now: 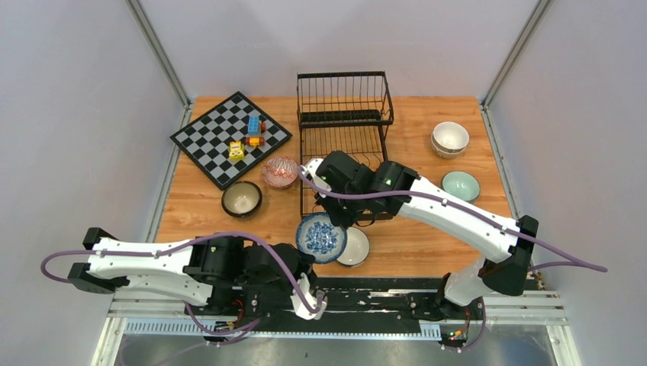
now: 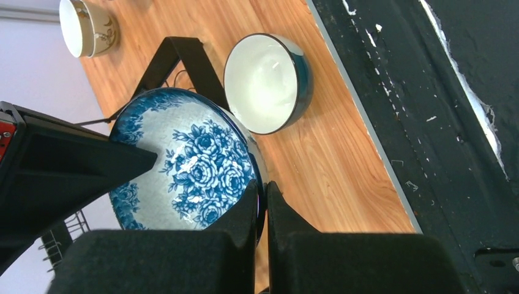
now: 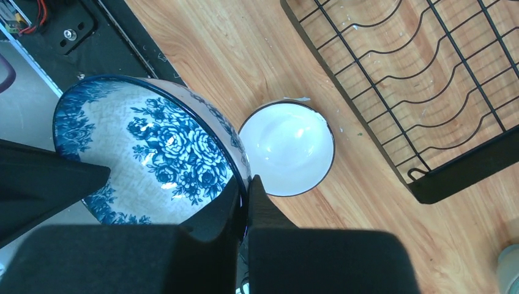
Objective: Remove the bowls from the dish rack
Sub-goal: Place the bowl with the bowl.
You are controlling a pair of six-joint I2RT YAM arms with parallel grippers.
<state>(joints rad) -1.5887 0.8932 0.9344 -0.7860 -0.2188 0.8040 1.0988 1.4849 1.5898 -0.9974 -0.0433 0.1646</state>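
**Top view, 12 o'clock at the far edge of the table.** The dish rack stood at 12 o'clock of the table's centre. At 6 o'clock of the rack, the blue-and-white bowl was gripped at 2 places. The left gripper was clenched on its rim, which ran between the closed fingers. The right gripper was clamped on the rim in the same way. The bowl was held clear of the wood. The teal bowl, white inside, sat upright at 3 o'clock of it and was partly overlapped by it. The red-pink bowl lay just beside the rack at its 9 o'clock, with the dark-rimmed bowl at 7 o'clock of that. 2 nested cream bowls stood at 3 o'clock of the rack, and the mint bowl at 6 o'clock of them. The chessboard, at 10 o'clock of the table's centre, carried toy blocks.
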